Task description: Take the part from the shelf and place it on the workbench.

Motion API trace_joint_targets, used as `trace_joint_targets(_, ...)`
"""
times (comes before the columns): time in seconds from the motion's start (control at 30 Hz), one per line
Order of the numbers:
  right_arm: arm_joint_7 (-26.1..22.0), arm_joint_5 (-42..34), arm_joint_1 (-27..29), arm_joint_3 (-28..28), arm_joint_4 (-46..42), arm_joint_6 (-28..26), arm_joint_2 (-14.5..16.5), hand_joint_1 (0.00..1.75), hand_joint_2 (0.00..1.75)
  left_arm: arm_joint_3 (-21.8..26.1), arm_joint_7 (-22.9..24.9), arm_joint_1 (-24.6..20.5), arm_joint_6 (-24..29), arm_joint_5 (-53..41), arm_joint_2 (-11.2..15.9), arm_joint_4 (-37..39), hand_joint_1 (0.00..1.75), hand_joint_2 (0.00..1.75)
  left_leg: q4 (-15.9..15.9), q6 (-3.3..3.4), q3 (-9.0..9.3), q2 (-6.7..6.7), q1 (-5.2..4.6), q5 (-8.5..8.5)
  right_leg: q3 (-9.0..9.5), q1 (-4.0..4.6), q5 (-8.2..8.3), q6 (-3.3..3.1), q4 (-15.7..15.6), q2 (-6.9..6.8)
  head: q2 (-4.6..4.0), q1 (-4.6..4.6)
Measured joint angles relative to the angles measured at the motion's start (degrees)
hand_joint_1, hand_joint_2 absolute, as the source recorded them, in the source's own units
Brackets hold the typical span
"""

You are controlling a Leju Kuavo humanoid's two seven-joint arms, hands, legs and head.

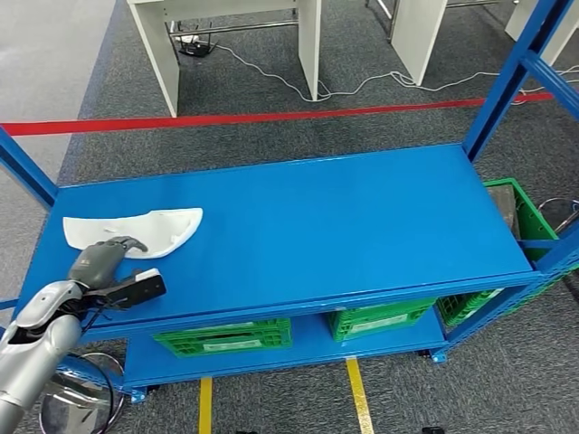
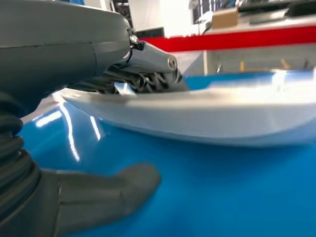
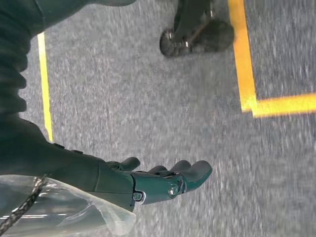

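White part on the blue shelf: left robot hand rests fingers on its edge, thumb spread below.

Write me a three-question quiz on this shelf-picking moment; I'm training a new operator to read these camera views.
1. True or false: the white part lies on the top level of the blue shelf.
2. Which robot hand is at the part? A. left B. right C. both
3. Fill in: the bins under the top level are ____ crates.

Key
1. True.
2. A: the left robot hand has fingers over the part's edge and its thumb low on the shelf, grip not yet clear; the right robot hand hangs open over carpet.
3. green
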Motion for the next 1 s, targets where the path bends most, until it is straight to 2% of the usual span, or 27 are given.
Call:
trace_joint_targets(0.03, -0.07, 0.01, 0.02, 0.00, 0.01, 0.01, 0.00, 0.00, 1.75, -0.01, 0.00, 0.05, -0.02, 0.01, -0.01, 0.08, 1.75, 1.75, -1.89, 0.05, 0.85, 0.00, 0.00, 1.63, 0.08, 0.00, -0.04, 0.03, 0.02, 0.01, 0.00, -0.01)
trace_joint_targets(0.1, -0.18, 0.02, 0.02, 0.00, 0.03, 0.02, 0.00, 0.00, 1.75, -0.01, -0.07, -0.17, 0.01, 0.02, 0.01, 0.14, 1.75, 1.75, -9.58, 0.36, 4.46, 0.02, -0.05, 5.61, 0.30, 0.06, -0.17, 0.25, 0.07, 0.03, 0.00, 0.01)
trace_joint_targets(0.13, -0.21, 0.02, -0.02, 0.00, 0.03, 0.01, 0.00, 0.00, 1.75, -0.01, -0.12, -0.43, 0.04, 0.05, 0.01, 0.13, 1.75, 1.75, -12.93, 0.61, 6.01, 0.00, -0.13, 6.69, 0.31, 0.16, -0.25, 0.46, 0.15, 0.05, 0.00, 0.00)
trace_joint_targets(0.17, -0.24, 0.02, -0.05, 0.00, 0.04, 0.01, 0.00, 0.00, 1.75, -0.02, -0.18, -0.69, 0.07, 0.08, 0.00, 0.13, 1.75, 1.75, -14.98, 0.85, 6.95, -0.02, -0.23, 7.09, 0.28, 0.24, -0.28, 0.72, 0.19, 0.06, 0.00, 0.07)
trace_joint_targets(0.2, -0.26, 0.02, -0.06, 0.00, 0.04, 0.00, 0.00, 0.00, 1.75, -0.02, -0.21, -0.90, 0.08, 0.10, -0.02, 0.12, 1.75, 1.75, -15.68, 1.10, 7.25, -0.06, -0.35, 6.87, 0.23, 0.30, -0.25, 1.00, 0.19, 0.07, 0.00, 0.09)
trace_joint_targets(0.3, -1.03, 0.09, 0.00, 0.00, 0.04, 0.38, 0.00, 0.00, 1.75, -0.02, -0.21, -1.33, 0.15, 0.28, -0.05, 0.11, 1.75, 1.75, -16.24, 2.14, 7.48, -0.01, -0.25, 7.12, -0.14, 0.17, -0.79, 1.92, 0.66, 0.04, 0.01, 0.19)
trace_joint_targets(0.33, -1.79, 0.19, 0.01, 0.01, 0.04, 0.67, 0.00, 0.00, 1.75, -0.01, -0.13, -1.35, 0.30, 0.39, -0.07, 0.11, 1.75, 1.75, -16.42, 2.51, 7.57, 0.06, -0.14, 7.26, -0.88, 0.12, -1.86, 2.16, 2.20, 0.02, 0.02, 0.35)
trace_joint_targets(0.37, -2.71, 0.34, 0.06, 0.02, 0.04, 0.99, 0.04, 0.00, 1.75, 0.03, -0.02, -1.18, 0.56, 0.55, -0.07, 0.10, 1.75, 1.75, -16.52, 2.77, 7.63, 0.17, -0.08, 7.34, -2.27, 0.05, -3.50, 2.31, 5.06, -0.01, 0.01, 0.45)
trace_joint_targets(0.43, -4.23, 0.65, 0.31, 0.04, 0.06, 1.40, 0.21, 0.00, 1.75, 0.15, 0.19, -0.46, 1.24, 0.85, -0.03, 0.04, 1.75, 1.75, -16.50, 3.02, 7.57, 0.34, -0.13, 7.35, -5.73, -0.01, -7.03, 2.52, 12.76, -0.04, 0.01, 0.65)
trace_joint_targets(0.47, -4.62, 0.76, 0.50, 0.05, 0.07, 1.49, 0.32, 0.00, 1.75, 0.22, 0.23, -0.05, 1.51, 0.98, -0.02, 0.02, 1.75, 1.75, -16.48, 3.04, 7.56, 0.38, -0.15, 7.35, -7.07, -0.03, -7.90, 2.60, 15.67, -0.05, 0.01, 0.63)
trace_joint_targets(0.5, -4.86, 0.82, 0.68, 0.05, 0.08, 1.51, 0.38, 0.00, 1.75, 0.32, 0.26, 0.25, 1.68, 1.07, 0.00, -0.02, 1.75, 1.75, -16.47, 3.05, 7.58, 0.36, -0.14, 7.35, -7.44, -0.06, -7.68, 2.66, 16.54, -0.06, 0.00, 0.66)
trace_joint_targets(0.53, -5.03, 0.85, 0.81, 0.04, 0.08, 1.51, 0.42, 0.00, 1.75, 0.43, 0.31, 0.53, 1.78, 1.11, 0.03, -0.07, 1.75, 1.75, -16.45, 3.02, 7.63, 0.32, -0.12, 7.34, -6.74, -0.10, -6.49, 2.67, 15.26, -0.09, 0.00, 0.67)
trace_joint_targets(0.6, -5.33, 0.87, 0.88, 0.04, 0.08, 1.52, 0.42, 0.00, 1.75, 0.78, 0.45, 0.99, 1.81, 1.21, 0.17, -0.33, 1.75, 1.75, -16.33, 2.74, 7.76, 0.25, -0.08, 7.25, -2.79, -0.26, -3.02, 2.66, 7.69, -0.13, 0.00, 0.67)
trace_joint_targets(0.63, -5.44, 0.91, 0.83, 0.05, 0.09, 1.55, 0.46, 0.00, 1.75, 1.05, 0.54, 1.23, 1.80, 1.28, 0.32, -0.57, 1.75, 1.75, -16.12, 2.44, 7.70, 0.20, -0.20, 7.14, -0.83, -0.31, -1.95, 2.52, 4.11, -0.06, 0.00, 0.67)
trace_joint_targets(0.67, -5.50, 0.96, 0.78, 0.05, 0.09, 1.60, 0.54, 0.00, 1.75, 1.32, 0.62, 1.47, 1.76, 1.36, 0.45, -0.82, 1.75, 1.75, -15.99, 2.09, 7.61, 0.17, -0.32, 7.09, 0.49, -0.33, -1.49, 2.34, 1.77, 0.03, 0.00, 0.67)
trace_joint_targets(0.7, -5.53, 1.01, 0.78, 0.06, 0.10, 1.64, 0.63, 0.00, 1.75, 1.60, 0.67, 1.75, 1.67, 1.45, 0.63, -1.07, 1.75, 1.75, -15.95, 1.74, 7.55, 0.14, -0.44, 7.08, 1.06, -0.29, -1.58, 2.09, 0.81, 0.12, 0.00, 0.67)
trace_joint_targets(0.8, -5.57, 1.24, 1.00, 0.07, 0.10, 1.68, 0.84, 0.00, 1.75, 2.33, 0.10, 2.81, 0.69, 2.68, 1.12, -1.68, 1.75, 1.75, -15.84, 0.95, 7.53, 0.06, -0.40, 6.88, 1.23, -0.29, -1.37, 1.13, 0.69, 0.06, 0.00, 0.68)
trace_joint_targets(0.87, -5.60, 1.46, 1.01, 0.07, 0.09, 1.68, 0.87, 0.00, 1.75, 3.04, -1.90, 3.62, -0.40, 5.22, 1.64, -2.38, 1.75, 1.75, -12.33, 0.45, 6.14, 0.06, -0.30, 4.37, 1.21, -0.45, -1.19, 0.46, 0.57, -0.07, 0.00, 0.59)
trace_joint_targets(0.93, -5.63, 1.60, 1.01, 0.07, 0.08, 1.69, 0.87, 0.00, 1.75, 4.05, -4.79, 4.98, 0.09, 7.99, 2.01, -3.57, 1.75, 1.75, -4.70, 0.16, 2.97, 0.07, -0.27, 0.36, 1.16, -0.39, -1.21, 0.09, 0.58, -0.08, 0.00, 0.49)
trace_joint_targets(0.97, -5.64, 1.66, 1.05, 0.07, 0.08, 1.71, 0.88, 0.00, 1.75, 4.63, -6.37, 5.95, 1.36, 9.11, 1.90, -4.34, 1.75, 1.75, -1.29, 0.14, 1.48, 0.07, -0.27, -0.89, 1.15, -0.34, -1.24, 0.02, 0.58, -0.07, 0.00, 0.50)
trace_joint_targets(1.0, -5.65, 1.75, 1.11, 0.07, 0.08, 1.73, 0.88, 0.00, 1.75, 5.33, -8.03, 6.99, 3.15, 10.18, 1.45, -5.31, 1.75, 1.75, 0.42, 0.22, 0.73, 0.07, -0.27, -1.06, 1.16, -0.29, -1.27, -0.02, 0.59, -0.04, 0.00, 0.49)
